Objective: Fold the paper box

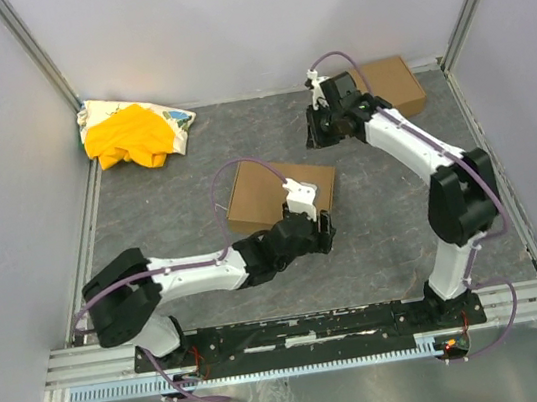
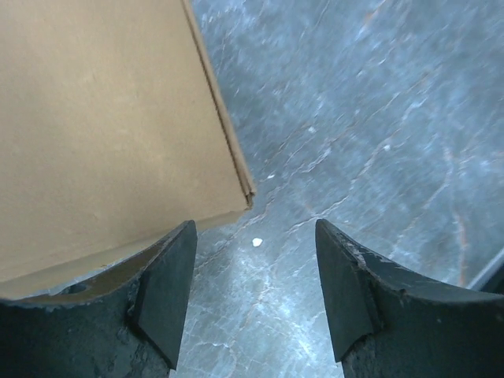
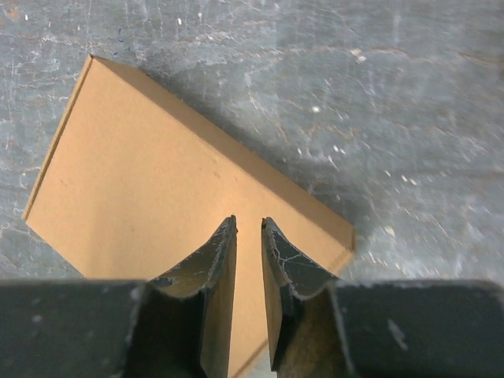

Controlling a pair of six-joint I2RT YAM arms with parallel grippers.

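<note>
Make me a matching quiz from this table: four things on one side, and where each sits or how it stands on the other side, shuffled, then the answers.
1 cloth heap
2 paper box
3 smaller box
4 left gripper

A far right corner
B jaws apart, nothing between them
C in the middle
D far left corner

Pairs: 1-D, 2-C, 3-A, 4-B

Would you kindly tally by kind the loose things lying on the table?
Brown cardboard boxes: 2 (centre box, rear box)
Yellow-and-white cloth heap: 1
Total: 3
</note>
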